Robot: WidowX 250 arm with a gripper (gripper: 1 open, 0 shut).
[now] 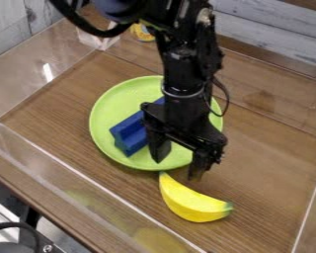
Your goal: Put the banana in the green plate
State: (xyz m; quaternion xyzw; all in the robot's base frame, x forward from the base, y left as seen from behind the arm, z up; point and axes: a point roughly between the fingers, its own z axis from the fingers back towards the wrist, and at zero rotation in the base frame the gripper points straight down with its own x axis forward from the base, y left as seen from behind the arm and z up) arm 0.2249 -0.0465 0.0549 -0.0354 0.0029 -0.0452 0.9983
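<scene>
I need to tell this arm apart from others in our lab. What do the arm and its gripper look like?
The arm is all black: a slim column of boxy, blocky segments with a thin dark cable looping beside it. The gripper is black too, a wide squarish body ending in two flat, straight fingers. No markings or labels are readable.

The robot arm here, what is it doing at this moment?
A single robot arm is working over a wooden table and going for the banana. Its gripper points down with the jaws open, empty, just above the banana's near end at the edge of the green plate. The banana lies on the table outside the plate, not yet grasped. A blue block sits in the plate.
</scene>
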